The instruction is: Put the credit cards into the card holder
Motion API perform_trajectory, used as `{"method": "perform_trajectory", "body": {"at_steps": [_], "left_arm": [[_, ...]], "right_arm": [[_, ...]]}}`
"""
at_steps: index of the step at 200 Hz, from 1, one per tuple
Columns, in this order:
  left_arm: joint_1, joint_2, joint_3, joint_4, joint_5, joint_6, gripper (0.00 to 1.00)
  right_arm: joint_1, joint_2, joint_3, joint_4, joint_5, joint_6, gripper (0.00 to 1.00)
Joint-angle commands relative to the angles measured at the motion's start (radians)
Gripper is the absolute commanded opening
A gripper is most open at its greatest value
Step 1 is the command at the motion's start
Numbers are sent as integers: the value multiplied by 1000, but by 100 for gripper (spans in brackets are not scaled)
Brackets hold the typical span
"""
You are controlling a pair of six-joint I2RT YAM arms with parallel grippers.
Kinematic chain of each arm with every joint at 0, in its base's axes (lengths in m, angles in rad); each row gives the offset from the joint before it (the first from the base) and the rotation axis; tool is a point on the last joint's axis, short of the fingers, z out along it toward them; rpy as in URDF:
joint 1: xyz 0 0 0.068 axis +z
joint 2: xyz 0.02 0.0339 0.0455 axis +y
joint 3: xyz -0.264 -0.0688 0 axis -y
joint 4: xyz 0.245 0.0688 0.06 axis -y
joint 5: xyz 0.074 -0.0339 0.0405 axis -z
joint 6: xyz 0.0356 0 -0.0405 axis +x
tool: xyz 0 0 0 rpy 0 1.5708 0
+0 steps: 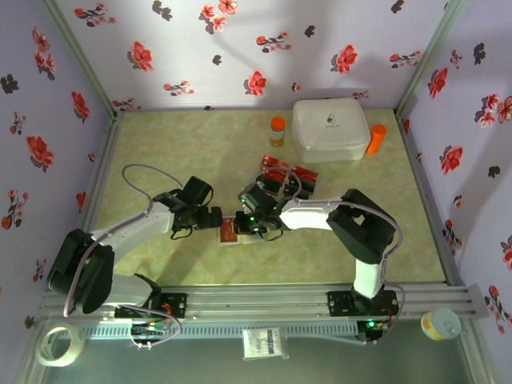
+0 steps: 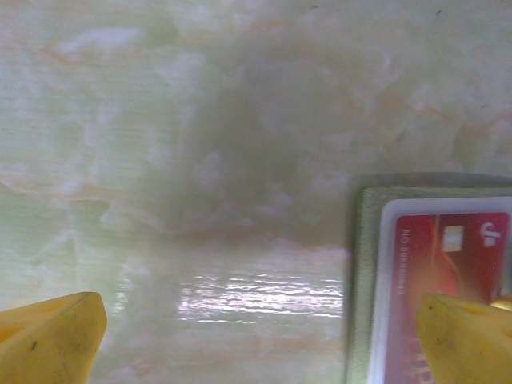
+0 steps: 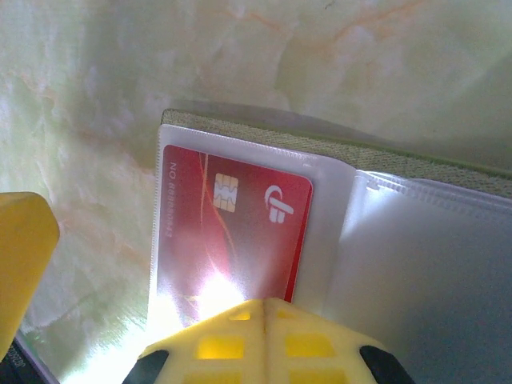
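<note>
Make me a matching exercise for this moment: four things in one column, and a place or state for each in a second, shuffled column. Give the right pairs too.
Column one:
1. left gripper
2. right gripper
3. red card
4. white box

Column two:
A. at the far side of the table
B. jaws shut
C. inside a clear sleeve of the card holder
D. jaws wide open

Pairs: 1-D, 2-B, 3-C, 4-A.
</note>
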Motion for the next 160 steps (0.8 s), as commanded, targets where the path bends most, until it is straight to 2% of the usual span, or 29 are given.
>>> {"method": "perform_trajectory", "body": {"at_steps": [1, 28, 75, 160], "left_arm": [[3, -27, 13, 51, 78, -79, 100], [-17, -34, 0, 125, 121, -149, 100], [-70, -41, 20, 182, 122, -223, 100], [-187, -43, 92, 280, 109, -312, 100]], "right_arm": [[-1, 2, 14, 17, -9, 9, 2], [-9, -24, 12, 6, 0, 2, 3], [-42, -82, -26, -6, 8, -11, 2], [-191, -232, -145, -60, 7, -66, 3]]}}
